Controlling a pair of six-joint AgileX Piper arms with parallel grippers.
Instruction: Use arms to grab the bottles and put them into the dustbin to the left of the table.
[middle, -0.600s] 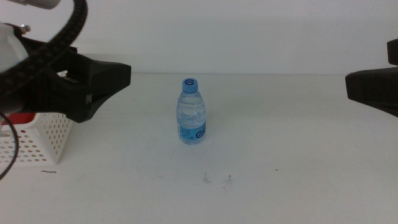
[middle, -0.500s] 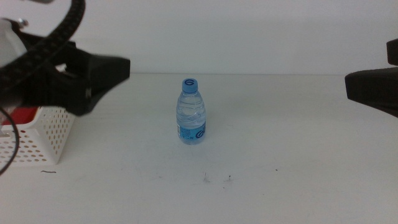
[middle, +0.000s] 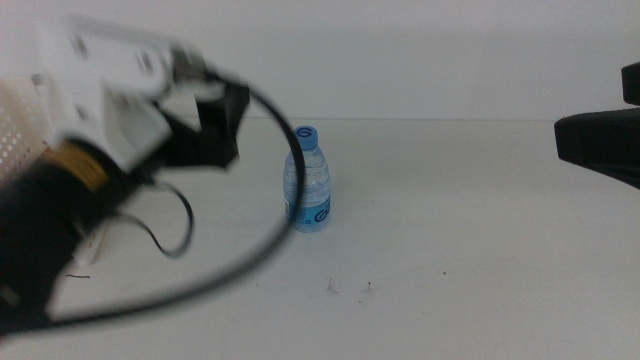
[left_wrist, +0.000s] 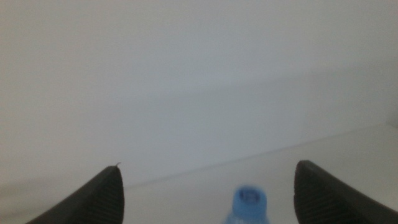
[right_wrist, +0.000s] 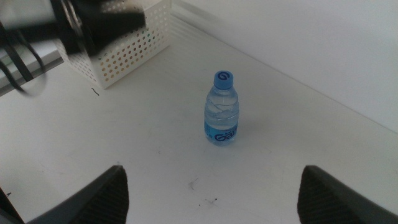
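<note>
One water bottle (middle: 309, 181) standing upright mid-table (middle: 450, 230), untouched. I'm seeing the left gripper (left_wrist: 208, 186) with jaws spread wide and empty, the blue cap lined up between them but not yet enclosed. Right gripper (right_wrist: 211, 186) also gaping, holding nothing, waiting well off toward the table's right side. Dustbin (right_wrist: 134, 46) sitting at the table's left; I can't make out its contents. I'm judging this bottle still to do: grasp, carry, drop.

A lab test bench: bare white table (middle: 480, 290) against blank wall (middle: 420, 55)
</note>
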